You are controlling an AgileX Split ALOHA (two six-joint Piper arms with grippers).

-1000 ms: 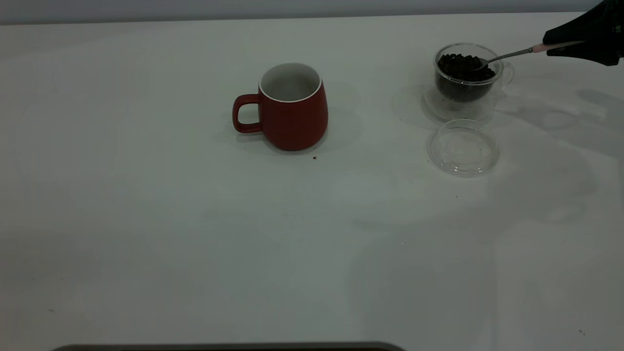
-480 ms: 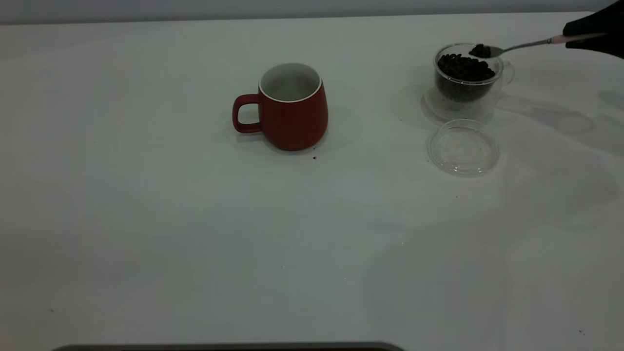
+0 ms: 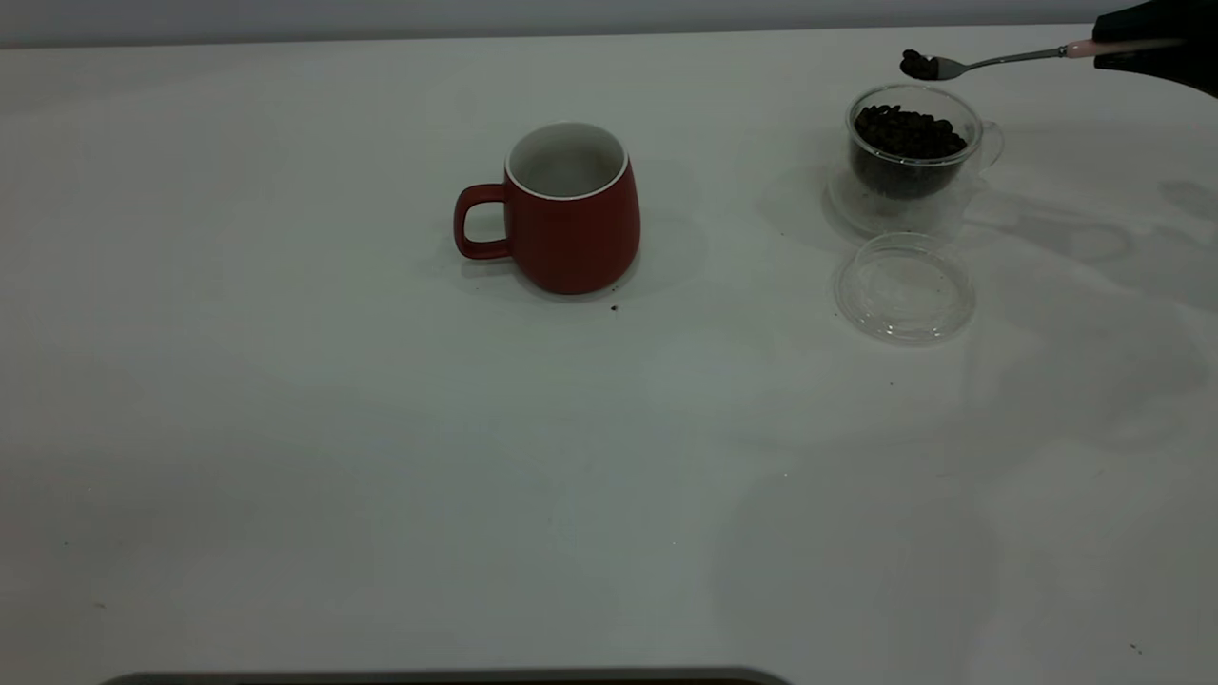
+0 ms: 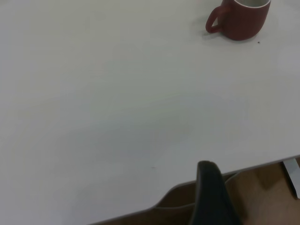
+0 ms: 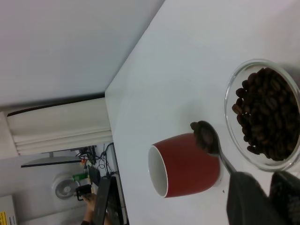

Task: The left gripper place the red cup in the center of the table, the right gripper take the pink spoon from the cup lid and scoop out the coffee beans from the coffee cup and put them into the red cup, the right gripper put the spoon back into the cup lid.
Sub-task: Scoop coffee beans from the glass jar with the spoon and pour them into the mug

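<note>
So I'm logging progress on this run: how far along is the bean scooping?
Done: the red cup stands mid-table, and the left gripper is parked at the table's edge. In hand: the right gripper holds the pink spoon, loaded with coffee beans, above the coffee cup. Left: carry the beans to the red cup, tip them in, and return the spoon to the empty cup lid.

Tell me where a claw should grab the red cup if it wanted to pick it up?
Probably the handle. It sticks out sideways from the red cup toward the left arm's side, a loop with bare table around it. The cup stands upright, so coming in from that side should keep it level.
</note>
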